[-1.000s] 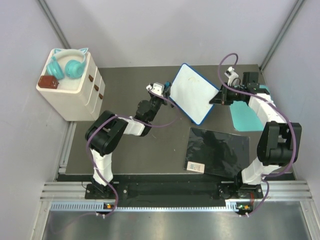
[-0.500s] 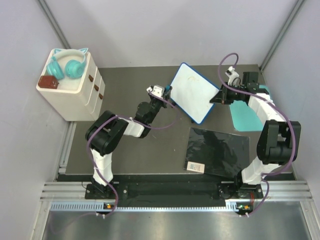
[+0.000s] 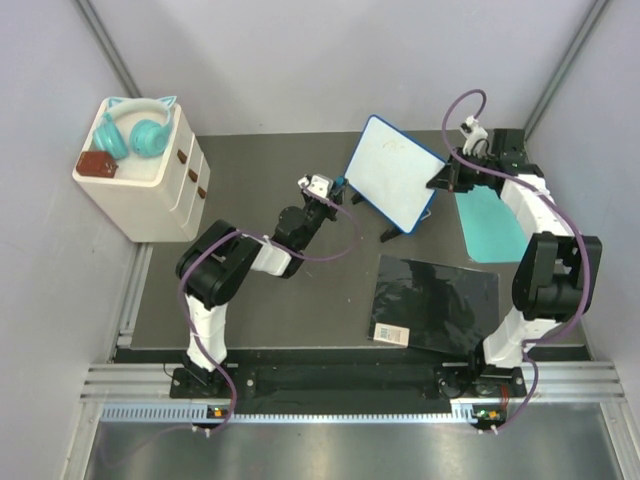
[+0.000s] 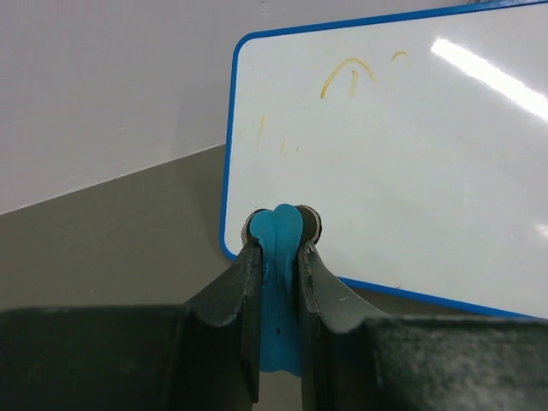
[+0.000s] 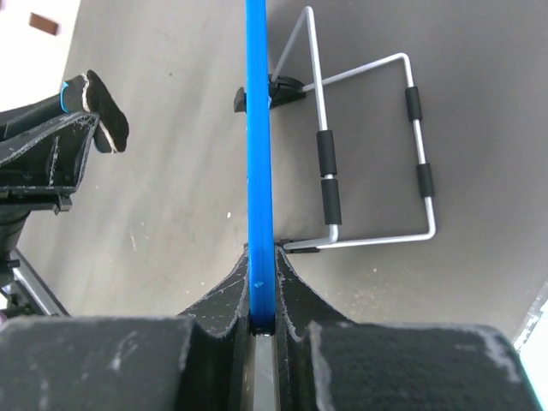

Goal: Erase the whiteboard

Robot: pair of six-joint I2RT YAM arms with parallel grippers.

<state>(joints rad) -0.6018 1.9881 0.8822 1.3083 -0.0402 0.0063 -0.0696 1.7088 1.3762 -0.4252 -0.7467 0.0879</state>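
Upright beside the teal mat [image 3: 490, 225], the whiteboard [image 3: 392, 172] is clamped by its blue rim in the right end effector [image 5: 259, 261]; a blue pad [image 4: 278, 325] is clenched in the left end effector [image 4: 279, 233].

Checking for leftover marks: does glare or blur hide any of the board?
Left wrist: glare streak crosses the whiteboard at upper right; yellow scribbles at upper left read sharp. Top external: evenly lit, marks too faint to see. Right wrist: whiteboard edge-on, face hidden.
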